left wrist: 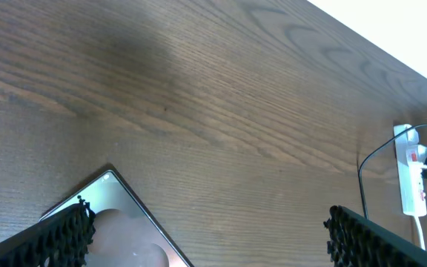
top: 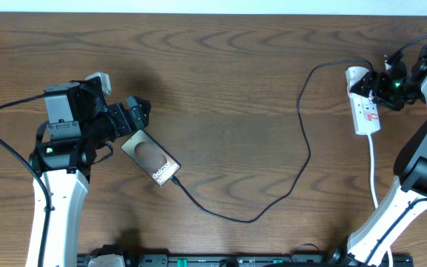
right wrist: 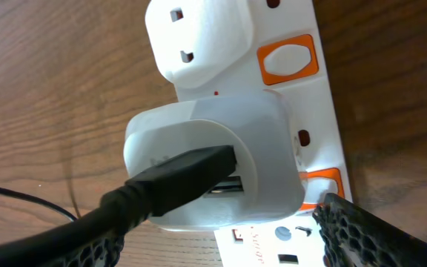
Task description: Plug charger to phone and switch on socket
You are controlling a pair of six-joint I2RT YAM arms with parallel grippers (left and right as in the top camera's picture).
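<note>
The phone [top: 151, 158] lies flat and slanted at the left, and its corner shows in the left wrist view [left wrist: 128, 222]. The charger cable [top: 302, 148] runs from the phone's lower right end in a long loop up to the socket [top: 367, 111], a white power strip at the far right. In the right wrist view the black plug [right wrist: 176, 178] sits in a white adapter [right wrist: 213, 141] on the strip [right wrist: 310, 111]. My left gripper [top: 136, 115] [left wrist: 221, 237] is open high above the table. My right gripper [top: 380, 85] [right wrist: 228, 237] is open over the strip, one finger by an orange switch [right wrist: 325, 182].
A second orange switch [right wrist: 288, 61] and an unused outlet [right wrist: 199, 33] lie further along the strip. The strip's thick white cord [top: 373, 170] runs toward the front edge beside the right arm. The strip also shows far off in the left wrist view [left wrist: 410, 178].
</note>
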